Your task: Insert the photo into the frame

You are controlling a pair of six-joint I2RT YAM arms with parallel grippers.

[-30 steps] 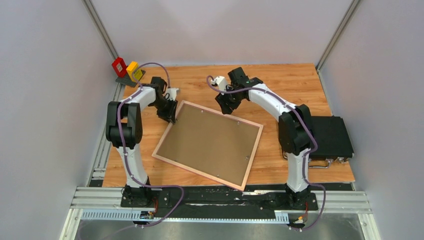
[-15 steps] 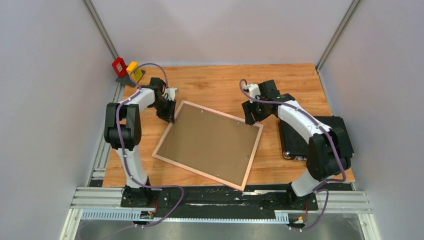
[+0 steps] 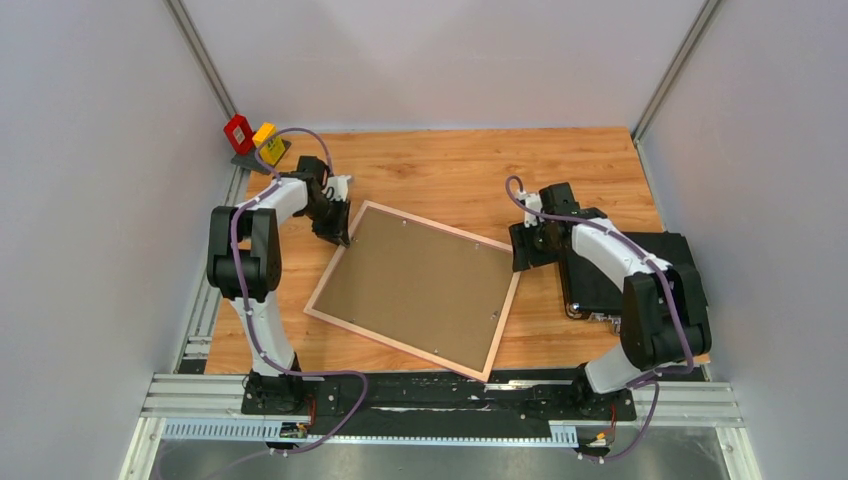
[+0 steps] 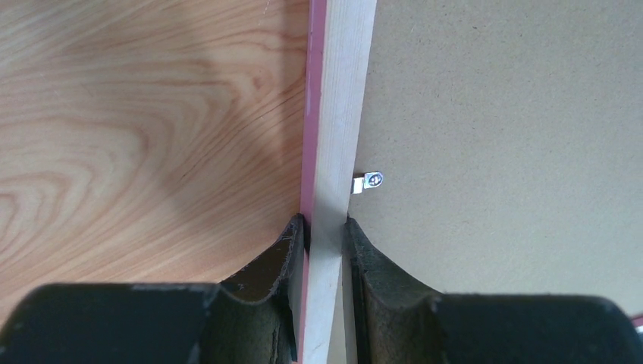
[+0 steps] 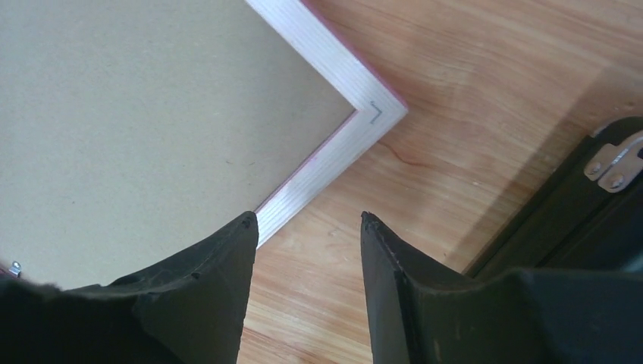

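Note:
The frame (image 3: 396, 345) lies back side up and askew on the table, light wood rim showing, with a brown backing board (image 3: 420, 285) filling it. The photo is hidden. My left gripper (image 3: 340, 235) is at the frame's far left corner. In the left wrist view it (image 4: 326, 227) is shut on the frame's left rail (image 4: 341, 114), pink edge outward, just below a small metal tab (image 4: 370, 181). My right gripper (image 3: 520, 260) hovers by the frame's right corner (image 5: 364, 114). It (image 5: 308, 220) is open, with the frame's rail showing at its left fingertip and bare table beside it.
A black case (image 3: 640, 270) lies at the right edge of the table, close behind my right gripper, its latch (image 5: 614, 163) showing. A red block (image 3: 239, 133) and a yellow block (image 3: 268, 140) stand at the far left corner. Grey walls enclose the table.
My right arm has swung from the far middle of the table rightward and nearer, down beside the frame's right corner. My left gripper stayed at the rail and closed on it.

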